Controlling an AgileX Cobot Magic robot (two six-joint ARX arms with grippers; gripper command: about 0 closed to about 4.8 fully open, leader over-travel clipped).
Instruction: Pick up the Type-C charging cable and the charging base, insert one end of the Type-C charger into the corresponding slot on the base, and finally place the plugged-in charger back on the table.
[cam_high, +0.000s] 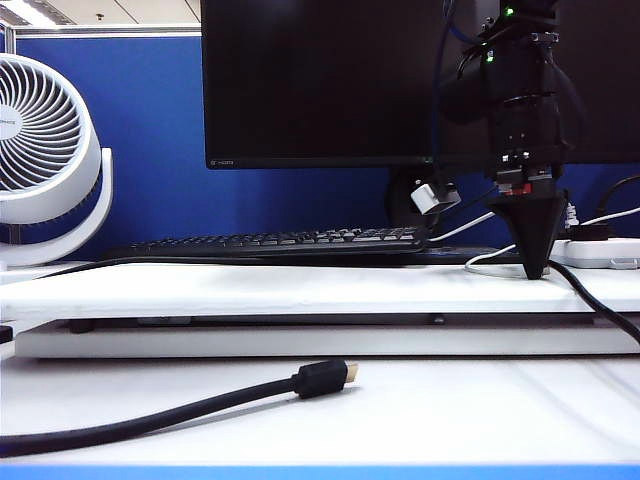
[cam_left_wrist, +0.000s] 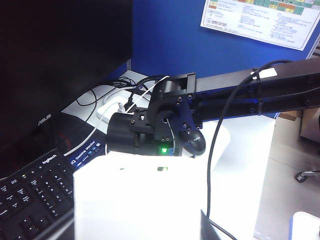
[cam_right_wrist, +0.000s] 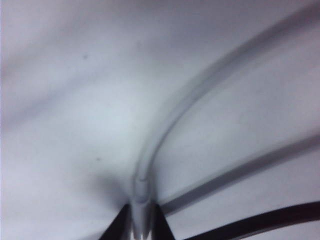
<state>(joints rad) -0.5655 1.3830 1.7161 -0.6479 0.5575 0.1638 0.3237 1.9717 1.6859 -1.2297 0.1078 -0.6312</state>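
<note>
R gripper (cam_high: 535, 268) is down at the table (cam_high: 250, 290), tips on the surface on the right side of the exterior view, between the keyboard (cam_high: 280, 242) and the power strip (cam_high: 600, 252). Wrist view shows why: its 2 black fingertips (cam_right_wrist: 120, 225) are on either side of the plug end of the thin white charging cable (cam_right_wrist: 165, 130), about to pinch it right at the collar, prob so the plug sticks out stiff enough to aim at a slot. Cord curves away across the table; a loop of it shows beside the gripper in the exterior view.

L gripper isn't visible itself. Its wrist cam is filled by a big overexposed white block close up, the charging base (cam_left_wrist: 140, 200) by the look of it, apparently held up off the table, but can't tell jaw state from the pics. Slot face not visible.

Stage, I'd judge: cable grab underway, lift + insertion not yet done. A black cable (cam_high: 180, 405) lies in front, not part of the job.
</note>
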